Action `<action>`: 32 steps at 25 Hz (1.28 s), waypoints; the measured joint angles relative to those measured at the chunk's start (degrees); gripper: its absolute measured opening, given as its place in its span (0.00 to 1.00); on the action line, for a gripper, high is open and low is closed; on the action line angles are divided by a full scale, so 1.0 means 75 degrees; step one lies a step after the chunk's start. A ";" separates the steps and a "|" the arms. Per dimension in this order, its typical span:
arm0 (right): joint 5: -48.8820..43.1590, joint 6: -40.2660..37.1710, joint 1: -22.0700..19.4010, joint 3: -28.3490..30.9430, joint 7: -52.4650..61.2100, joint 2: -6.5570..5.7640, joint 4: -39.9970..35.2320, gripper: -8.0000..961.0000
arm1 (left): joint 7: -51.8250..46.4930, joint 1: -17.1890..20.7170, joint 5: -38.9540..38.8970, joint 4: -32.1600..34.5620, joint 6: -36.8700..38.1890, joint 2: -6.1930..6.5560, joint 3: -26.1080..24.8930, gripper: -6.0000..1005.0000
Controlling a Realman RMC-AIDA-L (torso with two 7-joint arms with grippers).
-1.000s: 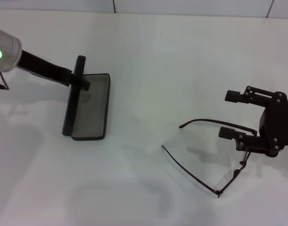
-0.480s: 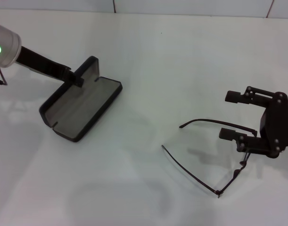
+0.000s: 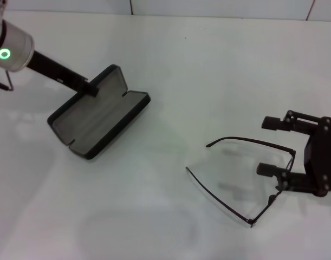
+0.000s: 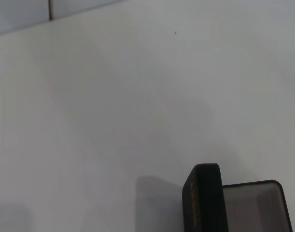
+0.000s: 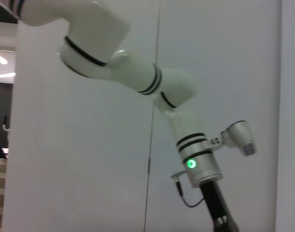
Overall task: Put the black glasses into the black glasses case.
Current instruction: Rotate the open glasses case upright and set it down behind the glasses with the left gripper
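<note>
Black glasses case (image 3: pixel 98 112): open, grey lining up, far left on the white table (image 3: pixel 208 70); left gripper (image 3: pixel 91 89) at its raised lid, closure cannot be told. Black glasses (image 3: pixel 241 179): unfolded, near right, well apart from the case. Right gripper (image 3: pixel 274 146): spread wide beside the frame's right end, holding nothing; risk judged: thin wire frame may skid or twist under an off-centre pinch.

I find no text, brand or number that I can read in any view. In the left wrist view, faint orange marks run along the outer edge of the rectangular black hard glasses case with grey lining (image 4: pixel 201 203), but I cannot make out the letters.
</note>
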 joint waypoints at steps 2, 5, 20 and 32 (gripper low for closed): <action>-0.0006 -0.0075 -0.0084 -0.0003 -0.0117 -0.0001 0.0000 0.75 | 0.0151 -0.0107 -0.0053 0.0011 -0.0004 0.0000 0.0001 0.21; -0.0023 -0.0168 -0.0171 -0.0007 -0.0271 -0.0011 0.0003 0.75 | 0.0505 -0.0360 -0.0075 0.0073 -0.0006 -0.0001 0.0001 0.22; -0.0404 -0.0171 -0.0419 -0.0101 -0.1011 0.0032 0.0408 0.75 | 0.4223 -0.1661 -0.0066 0.2521 -0.1705 -0.0086 -0.0011 0.23; -0.0408 -0.0207 -0.0473 -0.0080 -0.1017 0.0034 0.0403 0.75 | 0.4873 -0.1662 0.0193 0.3456 -0.2837 -0.0110 -0.0012 0.24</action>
